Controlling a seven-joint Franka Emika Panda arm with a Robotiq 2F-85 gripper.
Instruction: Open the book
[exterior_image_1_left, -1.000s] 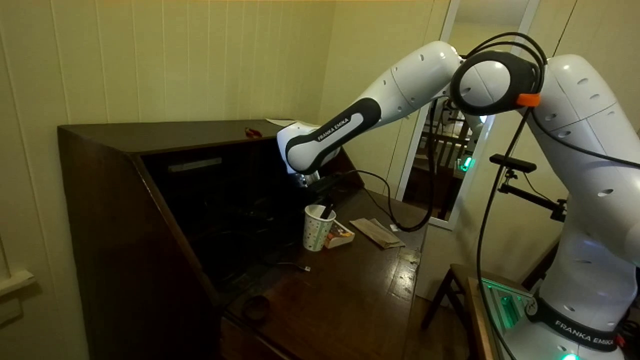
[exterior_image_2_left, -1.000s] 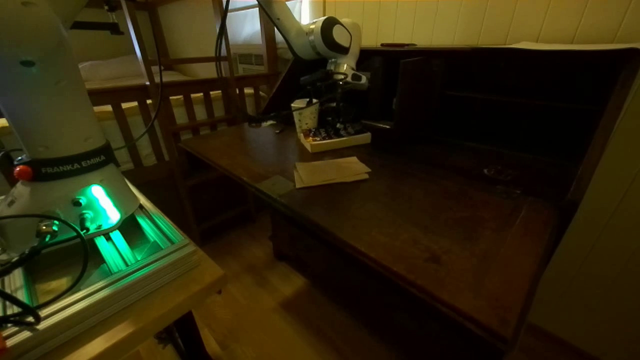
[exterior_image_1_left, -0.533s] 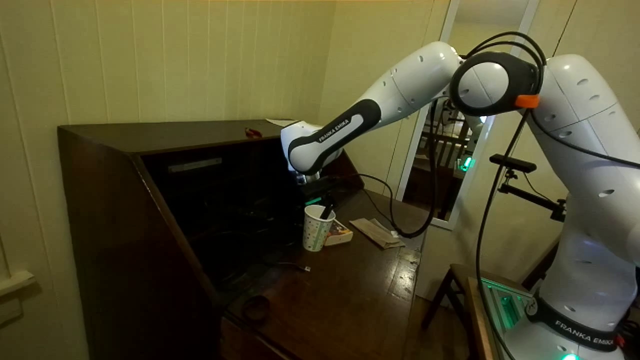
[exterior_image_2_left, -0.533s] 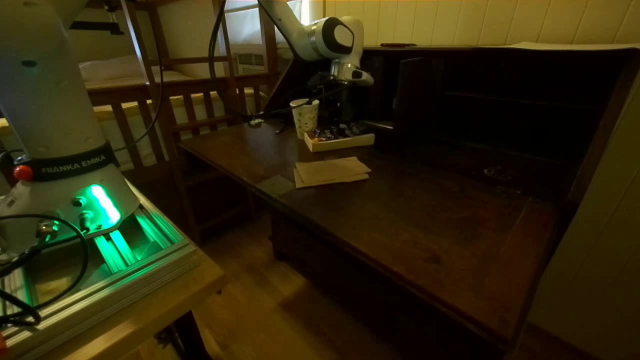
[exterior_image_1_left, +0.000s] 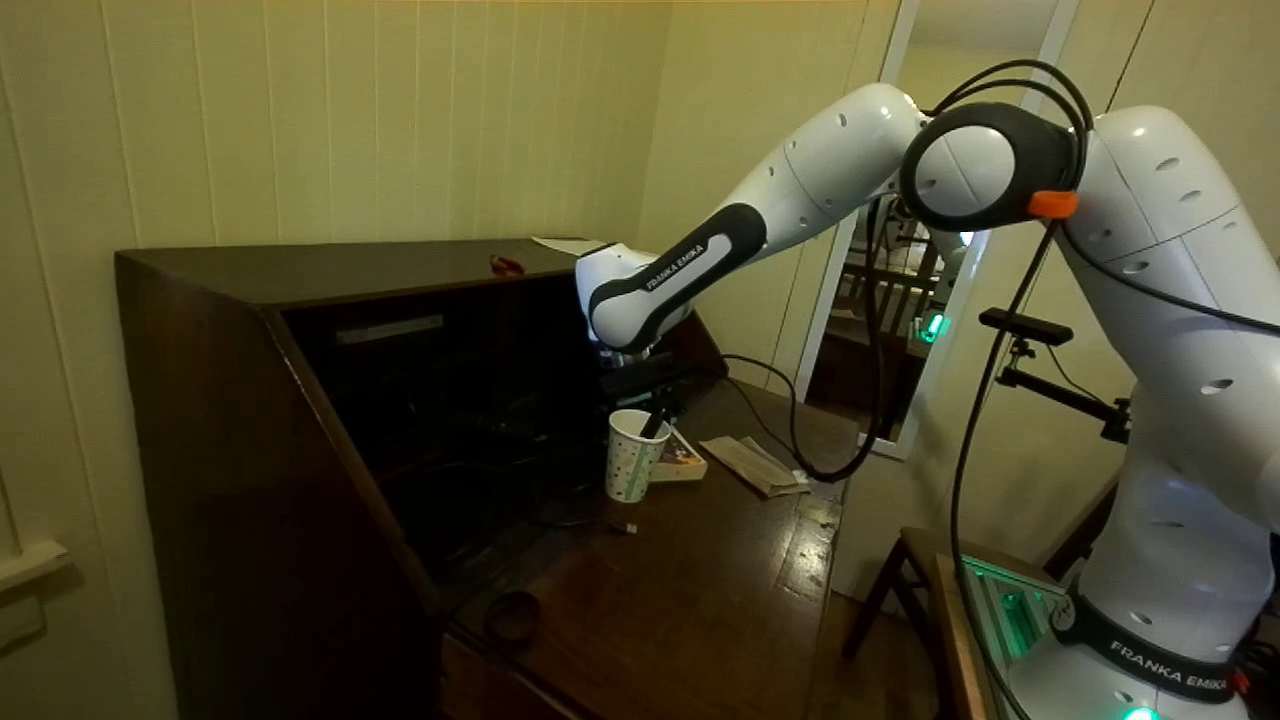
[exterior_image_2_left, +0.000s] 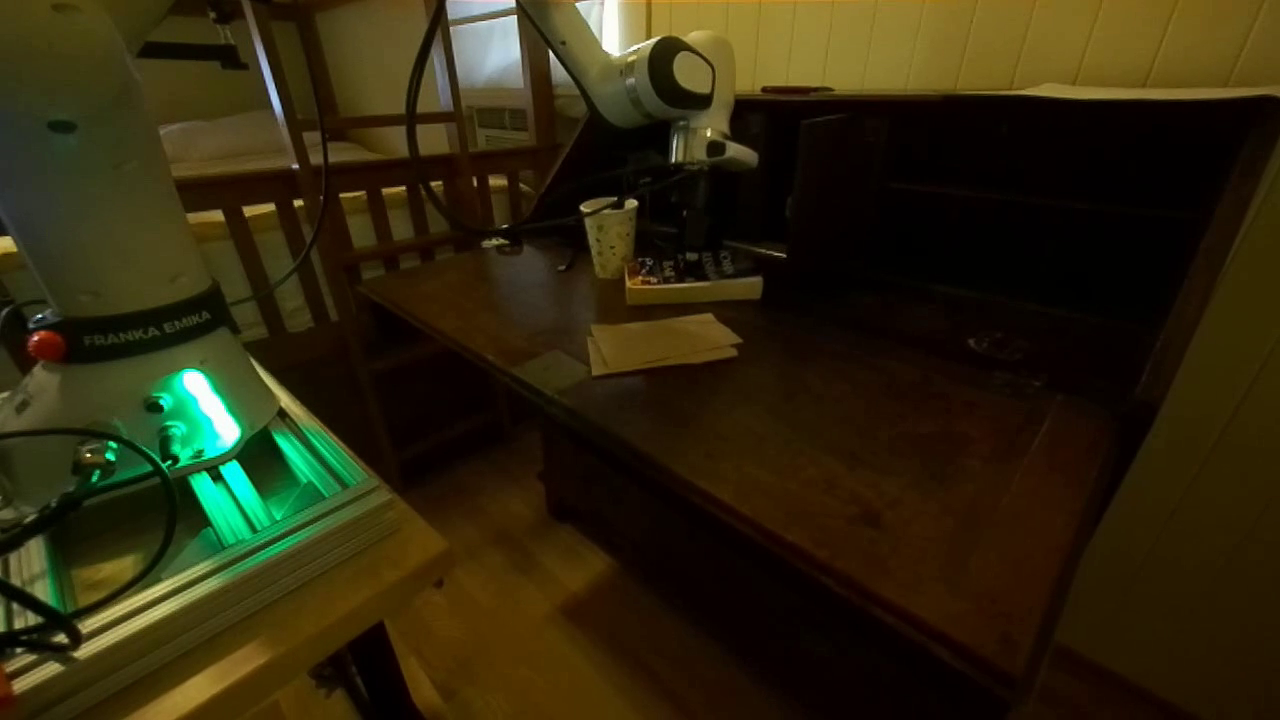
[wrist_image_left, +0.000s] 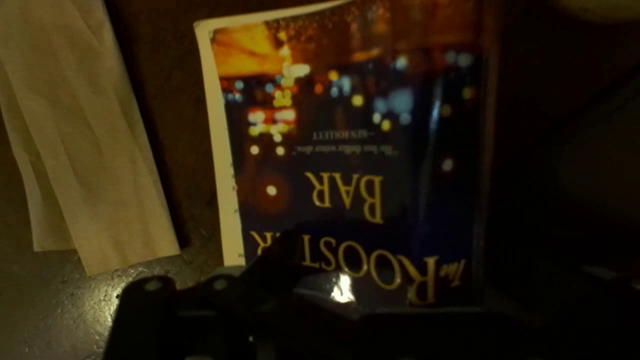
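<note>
The book (wrist_image_left: 345, 110) is a paperback with a dark, city-lights cover and gold lettering. It lies flat and looks closed on the desk, beside the white cup, in both exterior views (exterior_image_1_left: 682, 470) (exterior_image_2_left: 695, 290). In the wrist view it is upside down, and a pale page edge shows along its left side. My gripper (exterior_image_2_left: 697, 225) points down over the book. In the wrist view a dark finger (wrist_image_left: 280, 265) covers part of the title. The other finger is lost in the dark, so the jaw opening and any contact cannot be made out.
The white cup (exterior_image_1_left: 632, 465) holds a black item and stands close to the book. Folded tan paper (exterior_image_2_left: 662, 342) lies nearer the desk's front edge. The dark desk hutch (exterior_image_2_left: 980, 240) rises behind. A cable end (exterior_image_1_left: 630, 528) and a dark ring (exterior_image_1_left: 512, 615) lie on the desk.
The book has turned slightly and slid a little away from the cup, rightward in an exterior view. My gripper has shifted a little the same way. The cable end has moved slightly.
</note>
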